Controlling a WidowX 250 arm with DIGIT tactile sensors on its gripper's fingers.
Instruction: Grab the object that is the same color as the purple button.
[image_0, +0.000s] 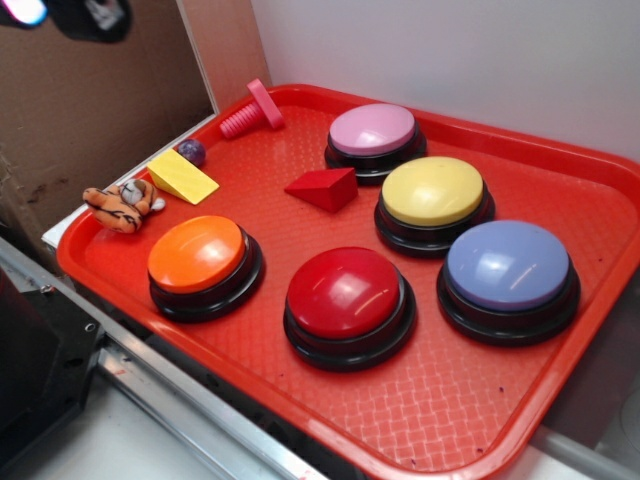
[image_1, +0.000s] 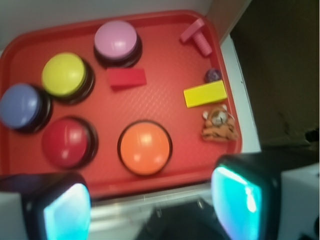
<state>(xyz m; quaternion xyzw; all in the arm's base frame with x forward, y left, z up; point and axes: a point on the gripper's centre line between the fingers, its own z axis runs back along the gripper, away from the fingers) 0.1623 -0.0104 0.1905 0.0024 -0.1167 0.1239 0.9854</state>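
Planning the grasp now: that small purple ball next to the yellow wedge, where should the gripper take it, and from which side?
Probably from straight above, closing across the middle of the purple ball. It is round, so no side grips better, but the yellow wedge lies right beside it and the tray rim is close, so set the open gripper fingers clear of both.

Red tray (image_0: 480, 440) holds 5 buttons, pink bolt (image_0: 252, 111), yellow wedge (image_0: 183, 176), red wedge (image_0: 323, 188), toy tiger (image_0: 122, 205).
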